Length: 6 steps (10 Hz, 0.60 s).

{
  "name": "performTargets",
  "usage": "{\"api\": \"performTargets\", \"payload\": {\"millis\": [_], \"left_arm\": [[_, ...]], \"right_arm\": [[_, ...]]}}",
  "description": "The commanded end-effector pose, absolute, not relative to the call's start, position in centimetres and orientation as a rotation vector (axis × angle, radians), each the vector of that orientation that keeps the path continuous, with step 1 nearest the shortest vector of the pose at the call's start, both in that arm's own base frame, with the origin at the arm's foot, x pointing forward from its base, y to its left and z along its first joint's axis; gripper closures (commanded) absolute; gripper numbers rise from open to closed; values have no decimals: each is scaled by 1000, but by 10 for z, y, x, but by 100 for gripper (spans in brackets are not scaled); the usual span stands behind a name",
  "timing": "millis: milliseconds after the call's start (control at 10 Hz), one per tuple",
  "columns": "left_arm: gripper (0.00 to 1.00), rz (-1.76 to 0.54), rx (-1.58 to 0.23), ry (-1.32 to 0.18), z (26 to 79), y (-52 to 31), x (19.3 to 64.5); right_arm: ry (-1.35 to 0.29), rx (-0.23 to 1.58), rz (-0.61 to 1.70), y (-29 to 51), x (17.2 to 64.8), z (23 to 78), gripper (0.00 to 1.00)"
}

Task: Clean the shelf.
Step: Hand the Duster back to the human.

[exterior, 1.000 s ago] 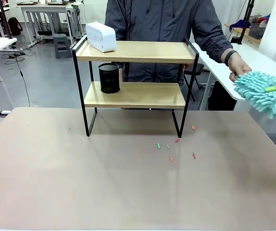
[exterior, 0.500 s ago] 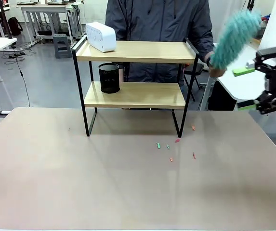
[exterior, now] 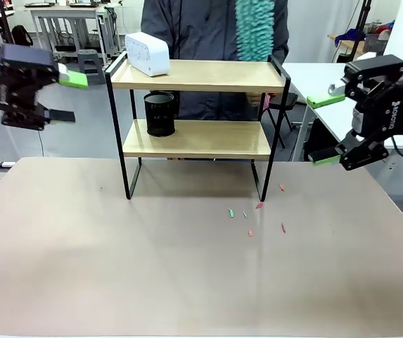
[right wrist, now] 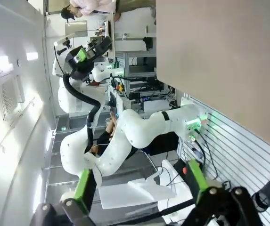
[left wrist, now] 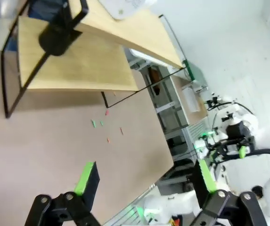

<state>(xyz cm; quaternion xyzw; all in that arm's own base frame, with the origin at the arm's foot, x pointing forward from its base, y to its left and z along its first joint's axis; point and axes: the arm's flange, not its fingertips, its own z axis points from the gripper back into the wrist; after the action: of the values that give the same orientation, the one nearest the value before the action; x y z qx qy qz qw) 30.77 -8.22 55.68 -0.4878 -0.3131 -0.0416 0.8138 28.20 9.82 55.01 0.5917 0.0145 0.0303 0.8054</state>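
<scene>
The shelf (exterior: 195, 76) stands at the far side of the tan table, two wooden boards in a black frame. On its top board lies a white box (exterior: 147, 53), and a black mesh cup (exterior: 160, 114) stands on the lower board. Behind it a person holds a teal fluffy duster (exterior: 254, 29) upright over the top board. My left gripper (exterior: 67, 97) hovers open, left of the shelf at top-board height. My right gripper (exterior: 325, 130) hovers open to the right of the shelf. The left wrist view looks past open fingers (left wrist: 85, 177) at the shelf (left wrist: 78, 70).
Small red and green scraps (exterior: 256, 214) lie on the tan table (exterior: 187, 267) in front of the shelf's right legs, also seen as scraps (left wrist: 102, 126). A white table (exterior: 314, 81) stands behind my right gripper. The right wrist view shows the tan table's edge (right wrist: 219, 56) and my left arm (right wrist: 125, 136).
The duster left my right gripper: the person lifted it and swung it over to above the shelf. My right gripper moved inward, and my left gripper came into view at the left.
</scene>
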Motion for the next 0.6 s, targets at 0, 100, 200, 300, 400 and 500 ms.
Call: {"api": "performTargets", "payload": {"millis": [0, 100, 200, 300, 400, 500], "left_arm": [[0, -151, -1027, -726, 576, -70, 292], [0, -151, -1027, -726, 576, -70, 292], [0, -151, -1027, -726, 576, -70, 292], [0, -151, -1027, -726, 576, -70, 292], [0, -151, -1027, -726, 576, -70, 292], [0, -151, -1027, -726, 576, -70, 292]], "right_arm": [[14, 1242, 45, 92, 284, 550, 0], [14, 1242, 45, 92, 284, 550, 0], [14, 1242, 45, 92, 284, 550, 0], [14, 1242, 45, 92, 284, 550, 0], [14, 1242, 45, 92, 284, 550, 0], [14, 1242, 45, 92, 284, 550, 0]]}}
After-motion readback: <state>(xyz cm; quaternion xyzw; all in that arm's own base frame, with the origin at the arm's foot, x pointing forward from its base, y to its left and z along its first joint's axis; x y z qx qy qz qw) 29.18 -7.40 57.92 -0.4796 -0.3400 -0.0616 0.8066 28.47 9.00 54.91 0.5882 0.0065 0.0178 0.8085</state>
